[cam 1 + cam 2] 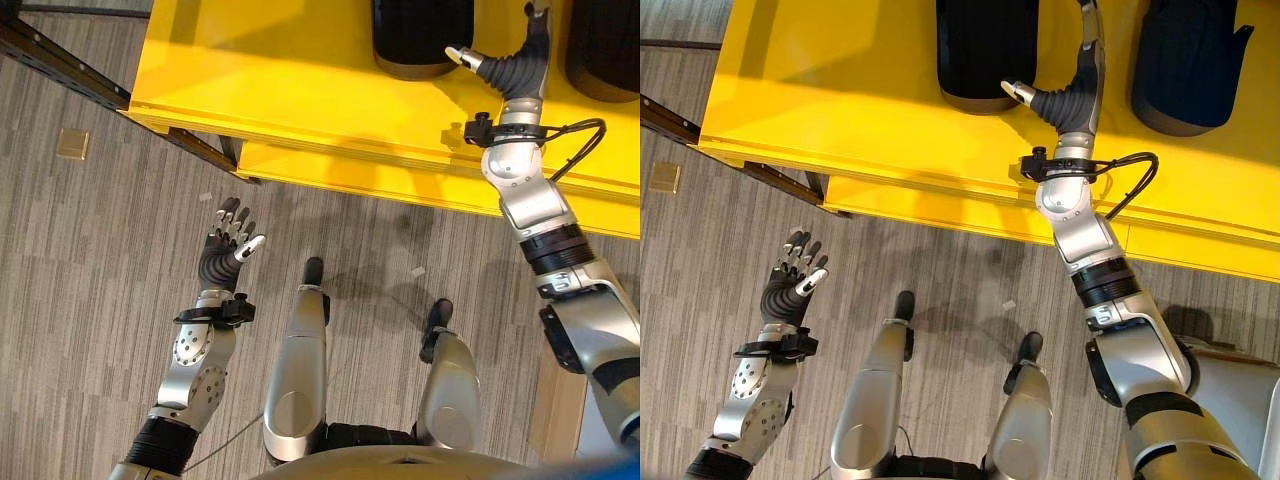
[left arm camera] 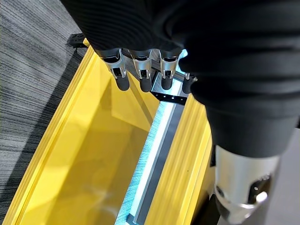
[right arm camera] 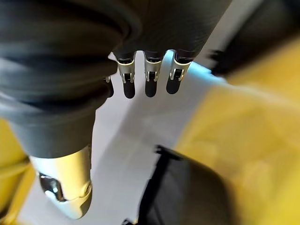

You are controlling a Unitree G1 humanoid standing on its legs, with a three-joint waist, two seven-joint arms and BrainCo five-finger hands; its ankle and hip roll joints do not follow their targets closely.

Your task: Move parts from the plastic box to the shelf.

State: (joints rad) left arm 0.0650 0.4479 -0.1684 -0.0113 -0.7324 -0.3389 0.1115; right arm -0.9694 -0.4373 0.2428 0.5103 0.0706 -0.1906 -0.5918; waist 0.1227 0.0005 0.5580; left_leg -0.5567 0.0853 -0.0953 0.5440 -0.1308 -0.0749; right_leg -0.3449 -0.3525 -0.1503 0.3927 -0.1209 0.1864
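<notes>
Right eye view had my right hand [image 1: 1072, 92] reaching up toward twelve o'clock over the yellow shelf [image 1: 860, 110], set between two dark parts: the near part [image 1: 985, 50] at about eleven o'clock of my wrist and the far part [image 1: 1185, 60] at about two o'clock. My right fingers ran out straight and held nothing, the thumb stuck out toward nine o'clock beside the near part's lower edge; I could not tell whether it touched. My right wrist view agreed: the fingertips [image 3: 150, 86] hung in a loose row with nothing between them.

To do this step well, I judged I should keep the fingers straight while drawing the hand back, lifting clear of both parts so neither gets nudged off its place, then go for another part. The plastic box I could not make out.

My left hand [image 1: 225, 250] hovered low at about nine o'clock over the carpet floor [image 1: 90, 260], forearm raised, fingers spread and relaxed, empty. Its wrist view looked along those fingers at the shelf's yellow edge.
</notes>
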